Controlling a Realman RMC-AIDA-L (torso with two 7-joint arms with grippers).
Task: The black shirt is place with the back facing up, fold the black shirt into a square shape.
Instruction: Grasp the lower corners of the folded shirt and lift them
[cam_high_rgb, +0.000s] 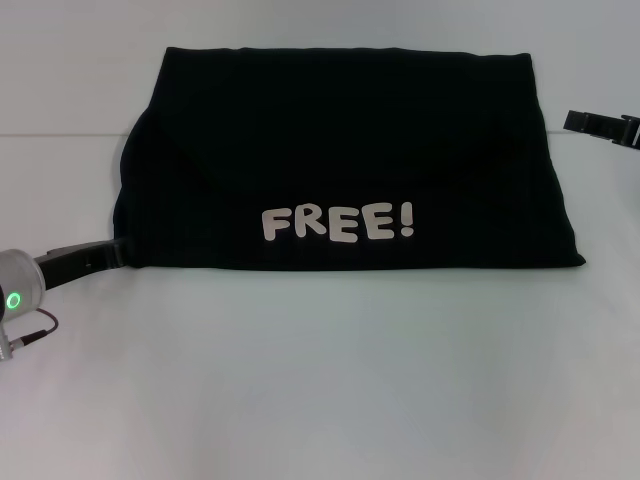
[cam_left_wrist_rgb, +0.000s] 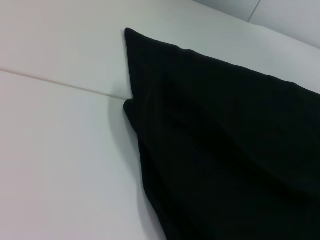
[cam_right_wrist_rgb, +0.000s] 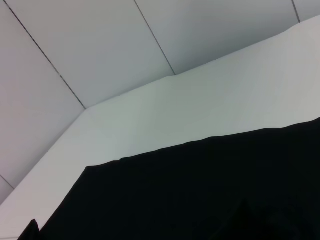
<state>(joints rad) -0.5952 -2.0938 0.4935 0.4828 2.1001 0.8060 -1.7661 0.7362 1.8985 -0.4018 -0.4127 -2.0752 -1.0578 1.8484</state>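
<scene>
The black shirt (cam_high_rgb: 340, 160) lies folded into a wide rectangle on the white table (cam_high_rgb: 320, 380). White letters "FREE!" (cam_high_rgb: 337, 223) show near its front edge. My left gripper (cam_high_rgb: 108, 252) is at the shirt's front left corner, low on the table and touching its edge. The left wrist view shows the shirt's layered left edge (cam_left_wrist_rgb: 210, 140). My right gripper (cam_high_rgb: 600, 125) is at the far right, just beyond the shirt's back right corner and apart from it. The right wrist view shows the shirt's far edge (cam_right_wrist_rgb: 200, 195).
A seam line (cam_high_rgb: 60, 134) runs across the table behind the left arm. The white table goes on in front of the shirt. A panelled wall (cam_right_wrist_rgb: 100, 45) stands behind the table.
</scene>
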